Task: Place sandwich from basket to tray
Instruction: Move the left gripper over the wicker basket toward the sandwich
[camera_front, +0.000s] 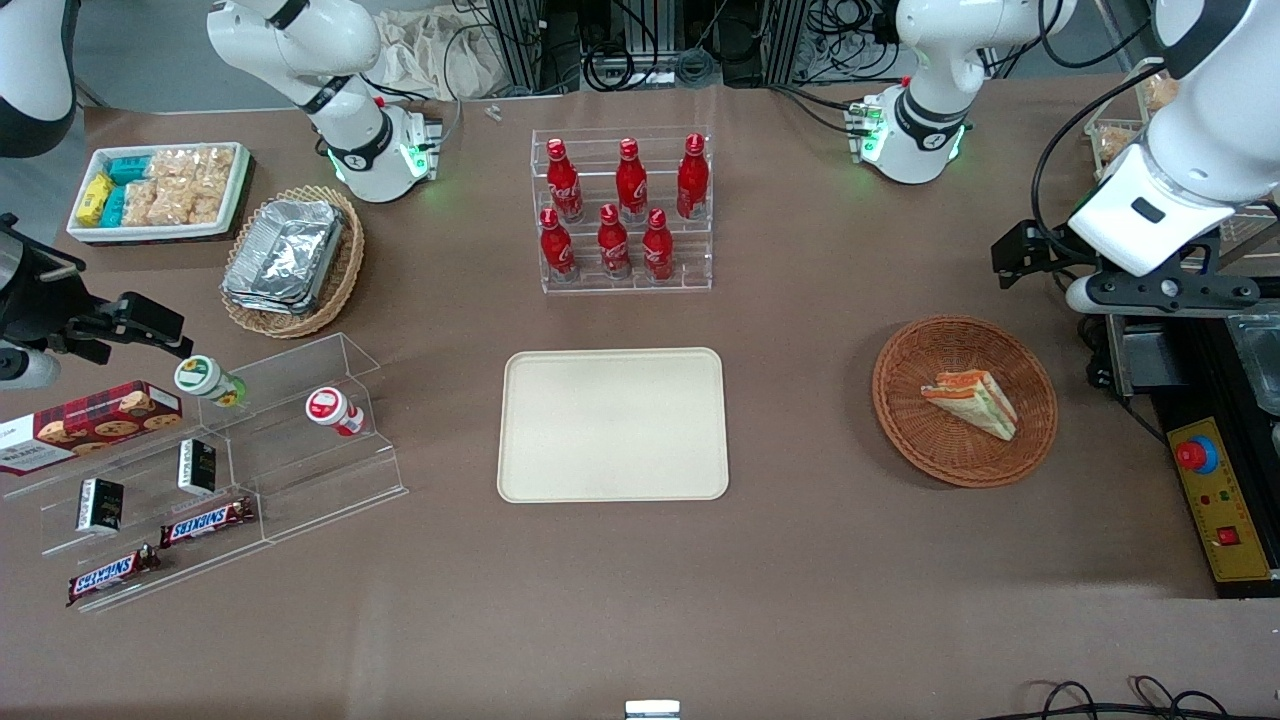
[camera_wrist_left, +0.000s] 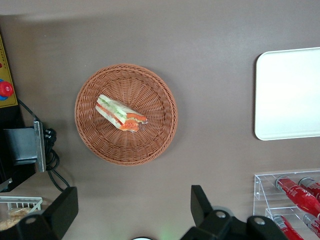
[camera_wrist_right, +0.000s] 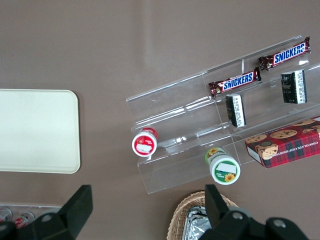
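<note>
The sandwich (camera_front: 972, 400) (camera_wrist_left: 120, 113), a white-bread wedge with orange and green layers, lies in the round reddish-brown basket (camera_front: 930, 450) (camera_wrist_left: 150, 100). The cream tray (camera_front: 612, 425) (camera_wrist_left: 290, 95) lies flat at the table's middle with nothing on it. My gripper (camera_front: 1165, 292) (camera_wrist_left: 131, 206) hangs high over the table toward the working arm's end, a little farther from the front camera than the basket. It is open wide, its fingers (camera_wrist_left: 200, 202) hold nothing, and only bare table shows between them. The basket lies apart from the gripper.
A clear rack of red bottles (camera_front: 622, 215) (camera_wrist_left: 295, 195) stands farther from the front camera than the tray. A yellow control box with a red button (camera_front: 1215, 495) sits beside the basket. A tan basket of foil containers (camera_front: 290, 258), a white snack bin (camera_front: 160, 190) and clear snack shelves (camera_front: 220, 450) lie toward the parked arm's end.
</note>
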